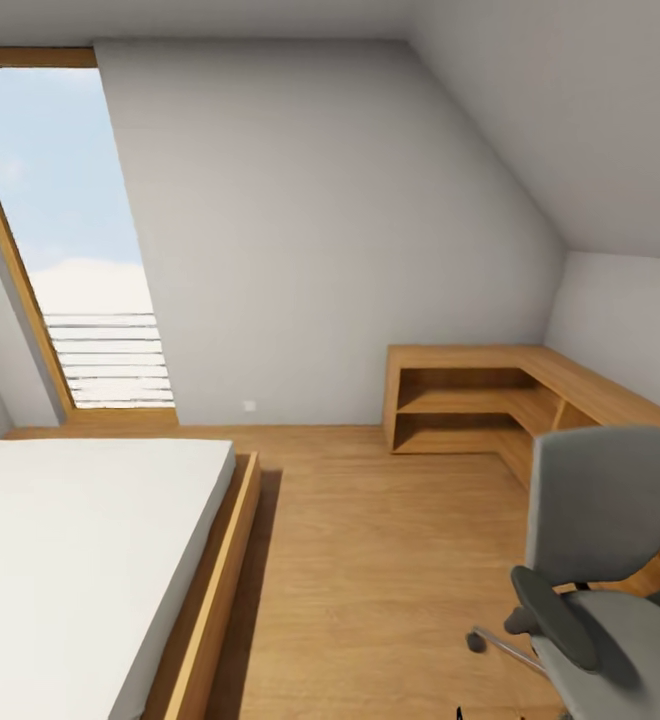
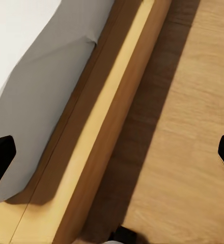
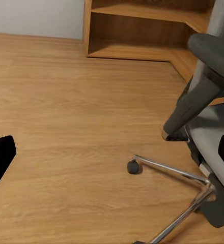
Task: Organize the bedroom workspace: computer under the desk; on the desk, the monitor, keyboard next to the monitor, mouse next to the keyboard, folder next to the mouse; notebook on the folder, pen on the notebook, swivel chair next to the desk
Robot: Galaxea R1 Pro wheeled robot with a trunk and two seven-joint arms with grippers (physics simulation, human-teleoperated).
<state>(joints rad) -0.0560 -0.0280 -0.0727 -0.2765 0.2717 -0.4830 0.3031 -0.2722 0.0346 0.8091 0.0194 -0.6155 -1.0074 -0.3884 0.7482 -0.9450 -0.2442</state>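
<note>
The swivel chair (image 1: 595,560) stands on the wood floor (image 1: 370,560) of the bedroom, at the lower right of the head view. Its grey back is upright and its grey seat sits low in front of it. A black armrest (image 1: 555,618) sticks out on the side facing the bed. One shiny chrome leg (image 1: 510,650) reaches out over the floor and ends in a small black wheel (image 1: 477,642). The part of the seat that shows has nothing lying on it.

In the right wrist view the swivel chair (image 3: 214,117) is close. Its chrome legs (image 3: 178,175) spread over the planks, and a black castor (image 3: 134,166) rests on the floor.

Just behind the chair, a low light-wood cabinet (image 1: 490,395) with open shelves runs along the wall and turns the corner. The shelves look bare.

Well apart from the chair, across the bare floor, is a bed with a white mattress (image 1: 70,560) in a wooden frame (image 1: 220,590). Beyond the bed, far from the chair, a tall slanted window (image 1: 70,230) shows blue sky.

The right gripper (image 3: 112,152) has its two dark fingers spread wide apart, at the edges of its view, and holds nothing. The left gripper (image 2: 112,157) is also spread wide and holds nothing. It hangs over the bed's wooden frame (image 2: 107,132), next to the mattress (image 2: 40,86).
</note>
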